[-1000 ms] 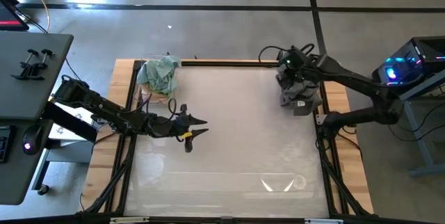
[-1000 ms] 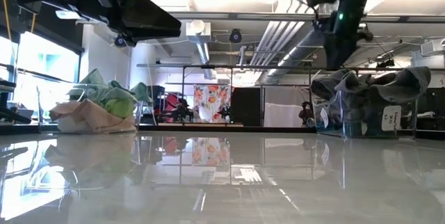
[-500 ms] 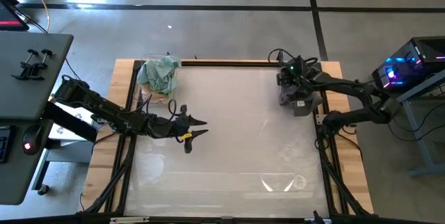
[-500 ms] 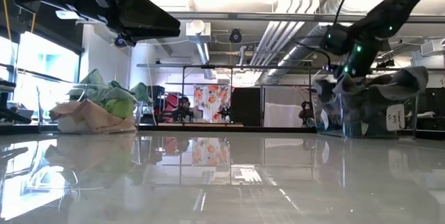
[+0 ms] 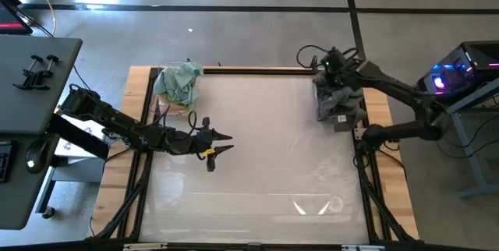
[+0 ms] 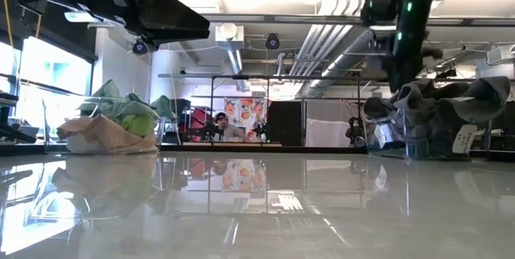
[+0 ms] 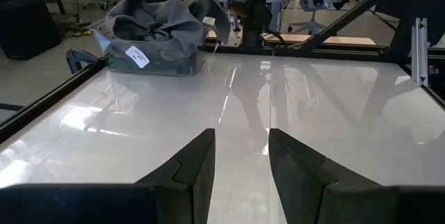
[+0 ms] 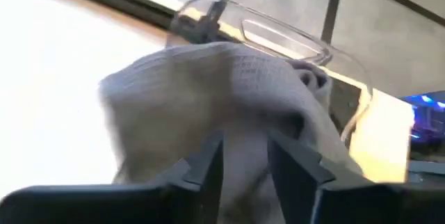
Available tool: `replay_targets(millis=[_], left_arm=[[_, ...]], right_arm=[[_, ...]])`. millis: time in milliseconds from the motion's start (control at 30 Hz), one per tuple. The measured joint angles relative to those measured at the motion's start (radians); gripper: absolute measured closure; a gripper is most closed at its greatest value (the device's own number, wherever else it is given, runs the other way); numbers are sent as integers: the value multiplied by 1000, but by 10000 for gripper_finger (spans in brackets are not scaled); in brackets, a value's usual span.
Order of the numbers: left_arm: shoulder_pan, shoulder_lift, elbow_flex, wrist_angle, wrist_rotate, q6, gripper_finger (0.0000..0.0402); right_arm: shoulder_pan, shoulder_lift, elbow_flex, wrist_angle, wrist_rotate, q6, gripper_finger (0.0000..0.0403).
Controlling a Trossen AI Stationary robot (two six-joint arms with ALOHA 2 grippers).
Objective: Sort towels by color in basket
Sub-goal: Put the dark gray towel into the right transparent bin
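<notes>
Dark grey towels [image 5: 337, 104] fill a clear basket [image 8: 278, 29] at the table's far right corner, draped over its rim [image 6: 438, 106] [image 7: 156, 26]. My right gripper [image 5: 331, 79] [image 8: 245, 158] is open and is down in them [image 6: 400, 78]. A second heap [image 5: 178, 83] sits at the far left corner, with a pale mint cloth on top and lime green [image 6: 137, 121] and pinkish cream [image 6: 100, 134] below. I cannot make out a dark teal cloth. My left gripper [image 5: 226, 143] [image 7: 241, 154] is open and level over the bare table, left of centre.
The white glossy tabletop [image 5: 265, 150] lies bare between the two heaps. Black frame rails [image 5: 144, 173] run along the table's sides. A desk [image 5: 31, 79] stands left of the table and equipment with blue lights [image 5: 452, 76] stands to the right. A person sits far back in the room [image 6: 221, 124].
My right gripper dropped down onto the grey towels in the far right basket. The grey heap changed shape a little. My left arm kept still.
</notes>
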Motion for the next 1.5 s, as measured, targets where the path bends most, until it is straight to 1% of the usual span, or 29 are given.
replay_targets(millis=[33, 100, 200, 267, 333, 433, 467, 533, 567, 700, 767, 900, 967, 1133, 1233, 1400, 1500], left_arm=[[0, 0, 0, 0, 0, 0, 280], [0, 0, 0, -2, 0, 1, 280], [0, 0, 0, -15, 0, 2, 280], [0, 0, 0, -25, 0, 10, 280], [0, 0, 0, -33, 0, 10, 280], [0, 0, 0, -49, 0, 10, 280], [0, 0, 0, -51, 0, 10, 280], [0, 0, 0, -51, 0, 12, 280], [0, 0, 0, -49, 0, 18, 280], [0, 0, 0, -44, 0, 25, 280], [0, 0, 0, -47, 0, 17, 280], [-3, 0, 0, -49, 0, 10, 280], [-6, 0, 0, -49, 0, 10, 280], [-7, 0, 0, -56, 0, 9, 280], [-12, 0, 0, -60, 0, 9, 280], [-13, 0, 0, -71, 0, 1, 280], [-13, 0, 0, -74, 0, 0, 280]], right_arm=[[23, -8, 34, -58, -4, 17, 292], [89, -25, 80, -155, -46, 44, 289], [229, -34, 90, -256, -146, 94, 296], [326, -34, 62, -284, -180, 131, 307], [403, -34, 18, -276, -185, 172, 318], [443, -33, -50, -259, -184, 232, 336], [440, -33, -67, -252, -175, 255, 341], [418, -33, -90, -227, -116, 308, 353], [402, -34, -96, -219, -110, 324, 358], [333, -35, -101, -127, -73, 319, 370], [292, -29, -105, -69, -18, 286, 373], [226, -34, -106, -34, -46, 237, 375], [195, -34, -108, -56, -56, 223, 379], [104, -23, -107, -94, -7, 232, 397], [65, 15, -107, -106, 5, 247, 396], [54, 135, -107, -38, 8, 234, 394], [52, 218, -107, 22, 10, 170, 389]])
